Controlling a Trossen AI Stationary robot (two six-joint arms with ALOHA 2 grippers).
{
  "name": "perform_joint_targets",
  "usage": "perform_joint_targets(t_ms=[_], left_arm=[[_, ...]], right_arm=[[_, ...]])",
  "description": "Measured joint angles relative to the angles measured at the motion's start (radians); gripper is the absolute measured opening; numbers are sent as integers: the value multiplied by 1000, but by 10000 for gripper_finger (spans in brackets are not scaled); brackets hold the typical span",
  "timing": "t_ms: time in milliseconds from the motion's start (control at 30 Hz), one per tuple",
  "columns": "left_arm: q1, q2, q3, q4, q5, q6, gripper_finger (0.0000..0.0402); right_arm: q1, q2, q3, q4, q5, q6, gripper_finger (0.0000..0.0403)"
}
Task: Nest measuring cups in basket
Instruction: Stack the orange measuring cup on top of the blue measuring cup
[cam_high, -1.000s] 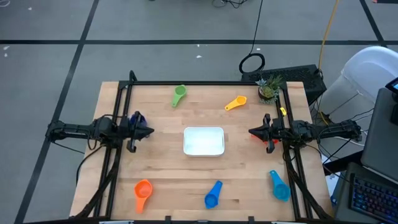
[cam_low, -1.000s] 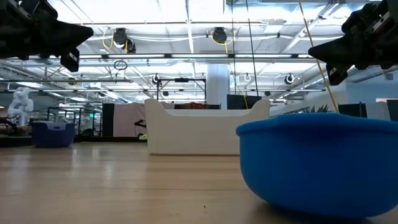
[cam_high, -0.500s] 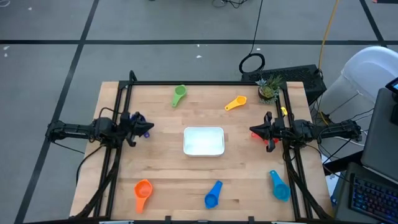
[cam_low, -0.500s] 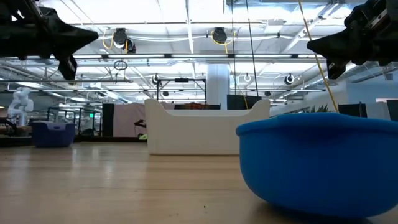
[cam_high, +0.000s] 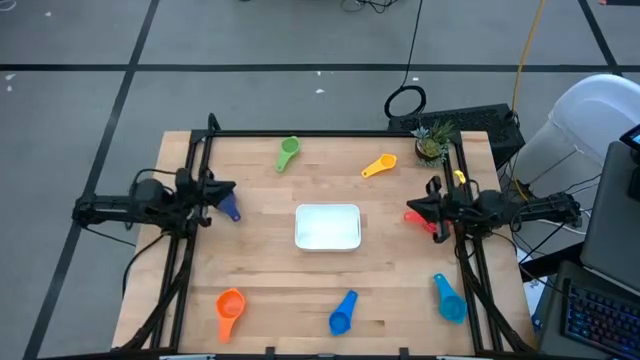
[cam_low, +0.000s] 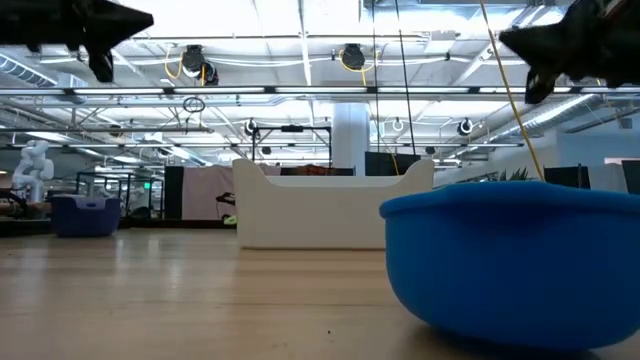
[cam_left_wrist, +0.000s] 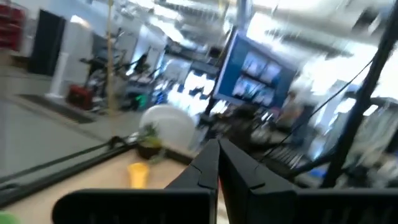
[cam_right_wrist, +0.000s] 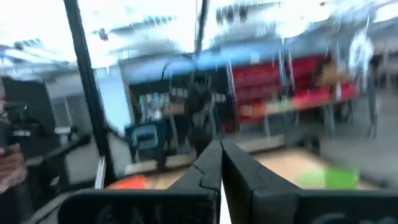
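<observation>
White basket (cam_high: 328, 226) mid-table, no legible writing, left pincer (cam_high: 232, 187) and right pincer (cam_high: 408, 212) both closed, empty.

The white basket (cam_high: 328, 226) sat empty and flat on the table, a shallow rectangular tray with rounded corners. Around it seven measuring cups lay apart, none inside it. The green cup (cam_high: 288, 152) and the yellow cup (cam_high: 380, 165) lay beyond the basket's far side. On its near side lay the orange cup (cam_high: 230, 308), the dark blue cup (cam_high: 343, 312) and the light blue cup (cam_high: 448, 298).
</observation>
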Motion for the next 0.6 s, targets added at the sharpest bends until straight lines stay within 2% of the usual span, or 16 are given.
perform_joint_targets(t_ms=[133,233,333,433,500,600], left_arm=[[0,155,245,-299,-109,65,10],[0,311,423,-481,-213,137,10],[0,454,584,-639,-349,183,10],[9,548,710,-772,-480,173,10],[25,577,759,-833,-496,156,10],[50,595,790,-884,-477,109,10]], right_arm=[[0,73,125,28,92,-178,26],[0,185,287,-48,155,-320,43],[0,324,521,-334,273,-435,60],[-5,482,799,-637,445,-452,73],[-20,582,960,-819,518,-410,79],[-61,701,1130,-994,535,-316,86]])
